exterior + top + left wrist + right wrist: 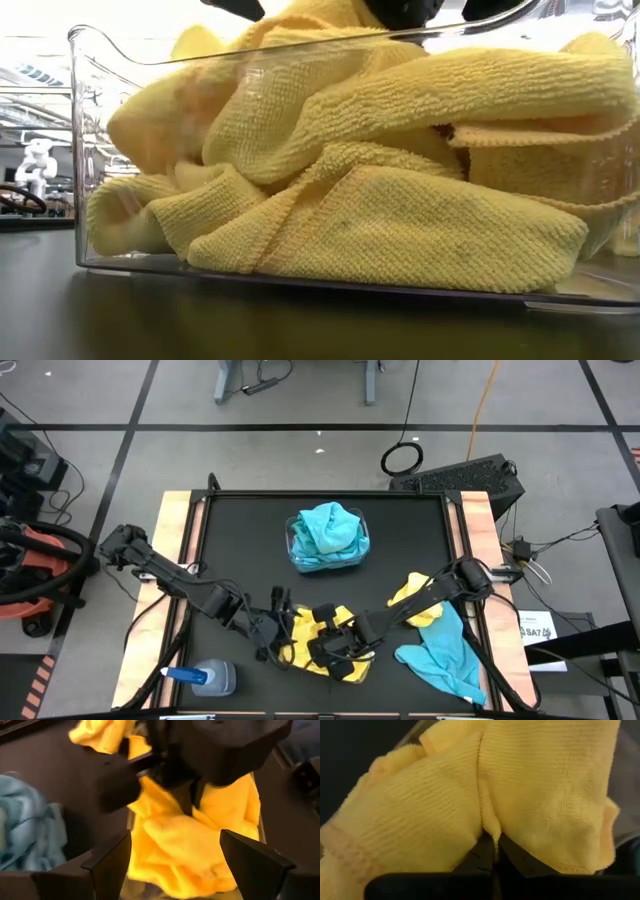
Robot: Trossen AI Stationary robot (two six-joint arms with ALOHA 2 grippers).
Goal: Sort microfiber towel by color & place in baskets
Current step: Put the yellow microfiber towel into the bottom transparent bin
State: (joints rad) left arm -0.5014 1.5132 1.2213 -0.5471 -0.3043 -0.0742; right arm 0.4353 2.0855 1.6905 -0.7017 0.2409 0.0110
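Right claw: clamped on a yellow towel, directly over the near clear basket of yellow cloths. Left claw: fingers apart, beside that basket. Turquoise towels: far basket; one loose on desk, nearer right arm.

Off to the side of my jaws

A clear spray bottle with a blue cap stands upright on my black table, beside my left jaws, not touching them.

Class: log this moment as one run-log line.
right pincer: shut on yellow towel, over front basket | left pincer: open beside | turquoise towel: unsorted
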